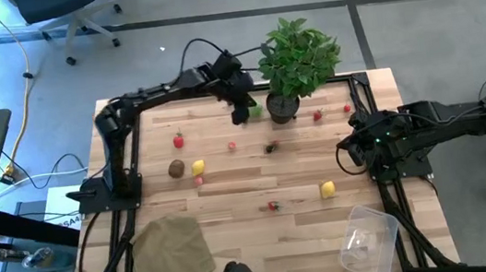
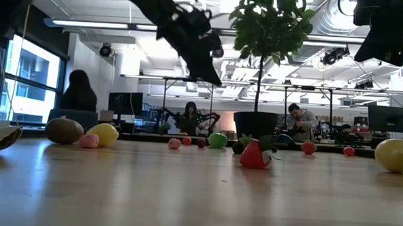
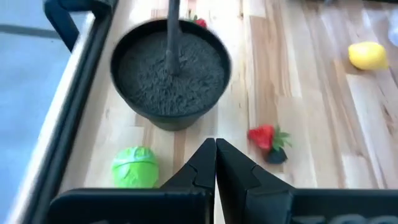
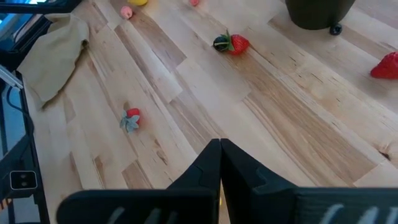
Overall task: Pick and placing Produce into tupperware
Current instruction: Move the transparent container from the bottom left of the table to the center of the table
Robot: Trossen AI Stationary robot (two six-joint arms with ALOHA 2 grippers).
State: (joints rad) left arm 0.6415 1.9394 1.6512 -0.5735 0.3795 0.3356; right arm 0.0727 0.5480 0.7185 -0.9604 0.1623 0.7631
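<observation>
Small produce pieces lie scattered on the wooden table: a green piece beside the plant pot, a strawberry, a brown piece, two yellow ones, and several red ones such as. The clear tupperware lies at the near right corner, holding nothing that I can see. My left gripper is shut on nothing. It hangs above the table at the far side, just left of the green piece. My right gripper is shut on nothing, raised over the right edge.
A leafy potted plant stands at the far middle, its black pot right beyond my left gripper. A tan cloth lies at the near left. A black frame runs along the table's edges. People sit in the room behind.
</observation>
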